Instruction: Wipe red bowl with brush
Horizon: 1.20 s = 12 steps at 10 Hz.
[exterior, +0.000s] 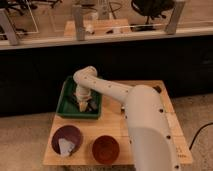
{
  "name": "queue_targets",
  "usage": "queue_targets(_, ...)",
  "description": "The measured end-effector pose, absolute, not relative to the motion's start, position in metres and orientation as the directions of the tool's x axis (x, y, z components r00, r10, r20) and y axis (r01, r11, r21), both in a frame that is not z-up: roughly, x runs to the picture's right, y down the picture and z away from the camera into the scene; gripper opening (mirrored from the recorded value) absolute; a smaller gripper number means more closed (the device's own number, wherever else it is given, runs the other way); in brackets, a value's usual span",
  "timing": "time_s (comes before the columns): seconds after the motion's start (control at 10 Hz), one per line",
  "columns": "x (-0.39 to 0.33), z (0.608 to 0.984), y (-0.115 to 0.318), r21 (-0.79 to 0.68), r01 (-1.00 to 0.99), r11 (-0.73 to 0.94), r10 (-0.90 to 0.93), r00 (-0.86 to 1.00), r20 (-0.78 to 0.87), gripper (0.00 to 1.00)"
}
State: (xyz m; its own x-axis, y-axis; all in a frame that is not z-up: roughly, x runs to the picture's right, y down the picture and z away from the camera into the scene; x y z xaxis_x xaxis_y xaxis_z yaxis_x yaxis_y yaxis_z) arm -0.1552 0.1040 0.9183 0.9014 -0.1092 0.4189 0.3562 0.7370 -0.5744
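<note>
The red bowl [105, 148] is round and glossy reddish-brown and stands on the wooden table near its front edge. My white arm reaches from the lower right across the table to the green tray [67, 107] at the back left. My gripper [83, 104] points down inside the tray, among dark and pale items there. I cannot make out the brush apart from those items.
A dark purple bowl [67, 139] with a pale scrap in it stands left of the red bowl. The wooden table [112, 122] ends close behind the tray. A dark wall and a glass partition stand behind the table.
</note>
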Motion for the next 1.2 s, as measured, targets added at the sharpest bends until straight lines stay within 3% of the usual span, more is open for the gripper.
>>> queue_targets(0.6, -0.159, 0.933, 0.108, -0.597, 0.321, 0.735, -0.103, 0.924, 0.369, 0.52)
queue_targets(1.0, -0.158, 0.942, 0.104, -0.609, 0.269, 0.746, -0.077, 0.943, 0.322, 0.18)
queue_targets(1.1, -0.155, 0.943, 0.104, -0.61, 0.266, 0.747, -0.075, 0.945, 0.319, 0.01)
queue_targets(1.2, -0.155, 0.942, 0.103, -0.609, 0.264, 0.748, -0.072, 0.944, 0.322, 0.0)
